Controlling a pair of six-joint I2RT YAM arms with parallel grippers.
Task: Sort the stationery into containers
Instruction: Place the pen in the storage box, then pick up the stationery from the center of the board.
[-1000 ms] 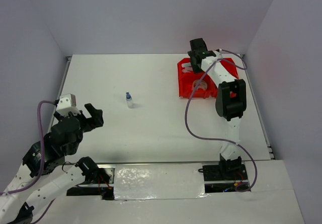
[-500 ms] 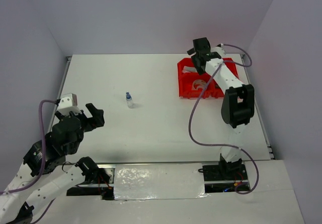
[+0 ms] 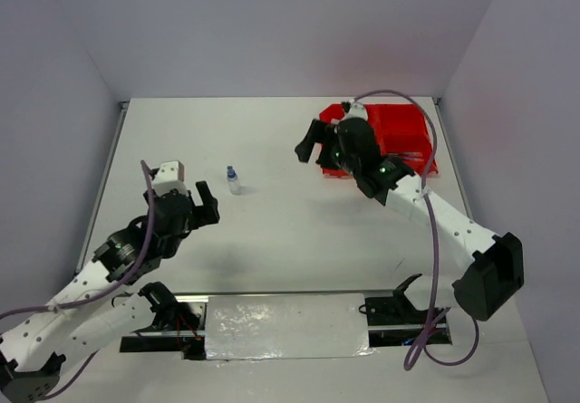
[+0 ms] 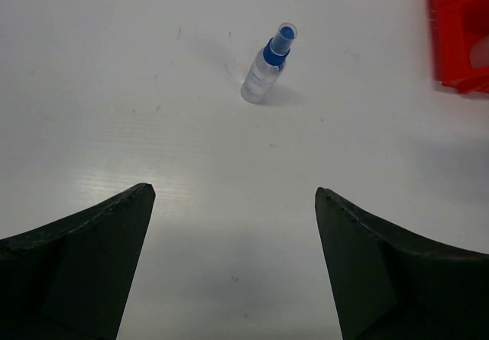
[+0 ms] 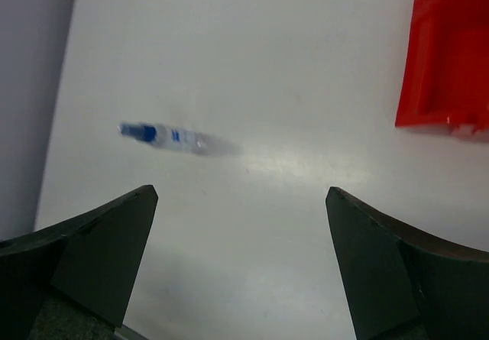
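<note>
A small clear bottle with a blue cap (image 3: 233,179) stands upright on the white table, left of centre. It also shows in the left wrist view (image 4: 267,65) and, blurred, in the right wrist view (image 5: 172,137). My left gripper (image 3: 201,211) is open and empty, just near-left of the bottle. My right gripper (image 3: 314,147) is open and empty, above the table between the bottle and the red bins (image 3: 403,131). My right arm covers part of the bins. Other stationery shows in the bins.
The red bins' corner shows at the right edge of both the left wrist view (image 4: 458,42) and the right wrist view (image 5: 451,57). Grey walls close the table on three sides. Purple cables (image 3: 435,240) hang off both arms.
My right arm has swung from over the bins out left and nearer, over the table. My left arm has moved forward and right, toward the bottle. The bottle has not moved.
</note>
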